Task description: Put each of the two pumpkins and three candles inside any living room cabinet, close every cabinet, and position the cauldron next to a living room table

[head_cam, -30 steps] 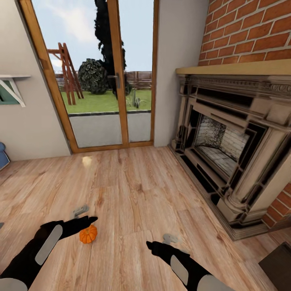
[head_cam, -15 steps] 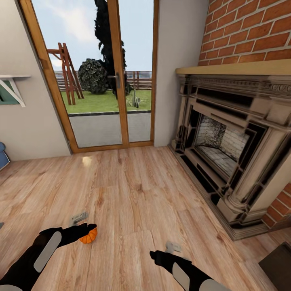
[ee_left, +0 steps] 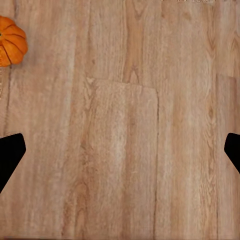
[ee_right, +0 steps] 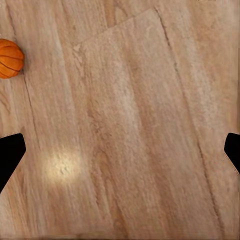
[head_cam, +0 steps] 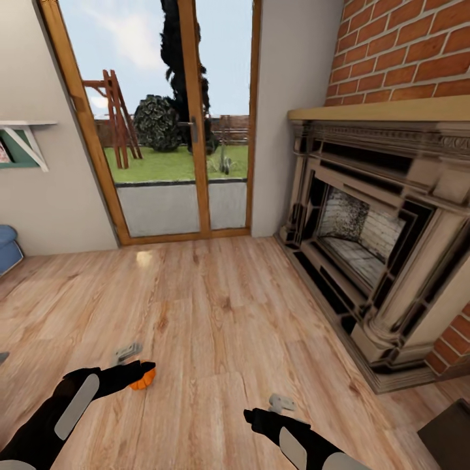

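- The floor point(head_cam: 222, 313) is light wood plank, warm tan with visible grain and board seams; a pale glare spot lies on it near the glass door.
- A tall wood-framed glass door point(head_cam: 163, 124) stands in the far wall, showing a lawn, a dark bush, a tall dark tree, a wooden ladder frame and a fence outside.
- On the right a red brick wall point(head_cam: 418, 46) rises above a large carved fireplace point(head_cam: 378, 228) with a tan mantel shelf and a pale brick firebox; its base sits on the floor.
- On the left wall hangs a white bracketed shelf point(head_cam: 26, 130), and below it, at the picture's edge, part of a blue object point(head_cam: 6, 248) shows.
- A dark panel point(head_cam: 450, 431) cuts into the lower right corner; what it belongs to cannot be told.
- One pumpkin point(head_cam: 142, 378) lies on the floor, bright orange and ribbed, partly hidden behind the tip of the left arm in the head view.
- In the left wrist view the pumpkin point(ee_left: 11, 41) sits off to one side, apart from both fingers.
- The left hand point(ee_left: 120, 150) is spread wide and released, with only bare floor between its fingers.
- The right hand point(ee_right: 120, 150) is likewise spread and holds nothing; the pumpkin point(ee_right: 10, 59) lies well off to one side of it.
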